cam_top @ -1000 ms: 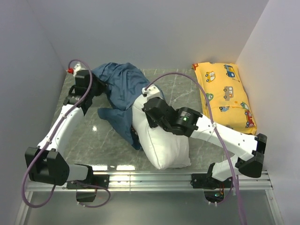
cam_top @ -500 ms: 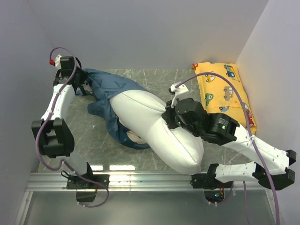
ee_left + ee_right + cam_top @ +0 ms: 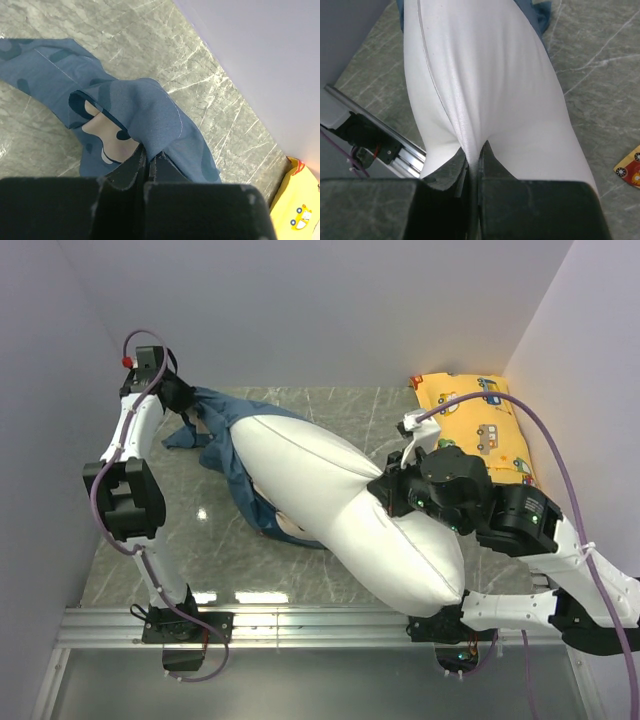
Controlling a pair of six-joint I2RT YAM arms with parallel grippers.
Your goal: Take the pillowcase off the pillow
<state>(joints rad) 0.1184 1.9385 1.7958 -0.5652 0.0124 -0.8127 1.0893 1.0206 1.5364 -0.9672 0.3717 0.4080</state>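
Observation:
The white pillow [image 3: 340, 500] lies stretched diagonally from back left to front right, mostly bare. The dusty-blue pillowcase [image 3: 235, 415] still wraps its back-left end and hangs under it toward the table. My left gripper [image 3: 178, 398] is shut on a fold of the pillowcase [image 3: 150, 120] at the back left corner. My right gripper [image 3: 388, 490] is shut on a pinch of the pillow [image 3: 485, 90] near its middle and holds it up above the table.
A yellow car-print pillow [image 3: 480, 430] lies at the back right against the wall; its corner shows in the left wrist view [image 3: 300, 215]. The aluminium rail [image 3: 320, 620] runs along the front edge. Walls close in on left, back and right.
My right gripper has pulled the pillow further right and up, baring more white. My left gripper has stayed at the back left corner holding the pillowcase, which has slid further off.

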